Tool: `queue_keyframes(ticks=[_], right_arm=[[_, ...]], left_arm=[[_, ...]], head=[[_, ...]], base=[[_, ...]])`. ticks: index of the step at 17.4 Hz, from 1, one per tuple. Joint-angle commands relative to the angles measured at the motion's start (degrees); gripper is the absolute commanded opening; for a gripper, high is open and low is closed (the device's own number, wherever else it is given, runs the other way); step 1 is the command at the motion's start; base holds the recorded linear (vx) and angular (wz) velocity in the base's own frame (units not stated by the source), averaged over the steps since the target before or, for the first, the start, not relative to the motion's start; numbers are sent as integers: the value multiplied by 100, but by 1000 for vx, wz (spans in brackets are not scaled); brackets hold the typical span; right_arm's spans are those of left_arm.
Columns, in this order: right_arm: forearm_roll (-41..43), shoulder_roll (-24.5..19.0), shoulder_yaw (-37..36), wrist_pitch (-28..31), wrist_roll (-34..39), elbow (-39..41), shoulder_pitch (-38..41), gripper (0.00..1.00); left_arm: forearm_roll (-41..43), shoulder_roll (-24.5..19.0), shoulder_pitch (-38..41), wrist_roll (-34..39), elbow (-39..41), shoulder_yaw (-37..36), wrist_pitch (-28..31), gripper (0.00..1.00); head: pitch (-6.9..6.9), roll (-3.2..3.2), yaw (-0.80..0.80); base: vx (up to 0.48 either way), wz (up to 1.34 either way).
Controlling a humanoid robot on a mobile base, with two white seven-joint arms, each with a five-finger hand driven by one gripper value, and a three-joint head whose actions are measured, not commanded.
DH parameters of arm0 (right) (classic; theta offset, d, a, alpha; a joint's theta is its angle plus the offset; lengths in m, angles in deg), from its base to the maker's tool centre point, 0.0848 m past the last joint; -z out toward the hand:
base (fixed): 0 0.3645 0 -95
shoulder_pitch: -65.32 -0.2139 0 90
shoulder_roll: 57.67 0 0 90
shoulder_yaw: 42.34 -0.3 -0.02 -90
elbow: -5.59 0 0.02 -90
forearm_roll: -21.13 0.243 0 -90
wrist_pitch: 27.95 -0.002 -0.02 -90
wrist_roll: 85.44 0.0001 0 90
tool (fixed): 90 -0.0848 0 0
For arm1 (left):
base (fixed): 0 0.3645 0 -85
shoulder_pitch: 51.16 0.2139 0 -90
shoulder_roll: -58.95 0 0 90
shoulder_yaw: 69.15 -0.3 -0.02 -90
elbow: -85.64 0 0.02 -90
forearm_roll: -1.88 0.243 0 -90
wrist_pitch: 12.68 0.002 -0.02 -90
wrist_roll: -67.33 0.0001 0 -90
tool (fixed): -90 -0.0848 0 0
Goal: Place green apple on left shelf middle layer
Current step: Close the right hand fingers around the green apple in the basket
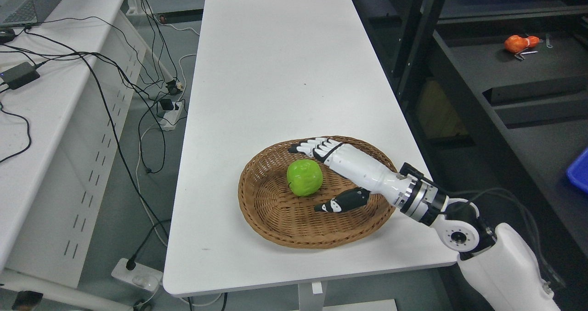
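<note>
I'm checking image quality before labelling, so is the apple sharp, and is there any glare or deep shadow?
Head view: the green apple is sharp, with only a soft sheen; the white table is evenly lit without glare; the shelving at right is dim; the right hand looks crisp.

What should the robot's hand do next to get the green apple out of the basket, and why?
Probably close its fingers around the green apple. The right hand is open inside the wicker basket, its fingers reaching past the apple's far side and its thumb on the near side. The apple sits between them, not yet gripped, so it cannot be lifted toward the shelf.
</note>
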Motion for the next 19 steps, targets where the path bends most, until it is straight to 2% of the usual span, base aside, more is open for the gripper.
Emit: queue_keyframes(ticks=[1, 6, 12, 16, 19], right_arm=[[-768, 386, 1114, 240, 456, -161, -542, 100], [-311, 474, 1184, 679, 949, -521, -1070, 100], [-284, 466, 1500, 776, 984, -794, -1466, 100], [-275, 334, 1772, 776, 984, -1146, -1809, 100], [-319, 19, 2132, 776, 1037, -1522, -1967, 100]], left_arm=[[0, -100, 0, 2, 3, 0, 4, 100], [0, -100, 0, 2, -6, 0, 4, 100], [0, -100, 0, 2, -6, 0, 4, 100], [0, -100, 0, 2, 3, 0, 4, 100], [0, -100, 0, 2, -6, 0, 4, 100]], head=[[0, 0, 0], [0, 0, 0], [0, 0, 0], [0, 0, 0], [0, 0, 0]], base=[[0, 0], [7, 0], [4, 1], [0, 0], [0, 0]])
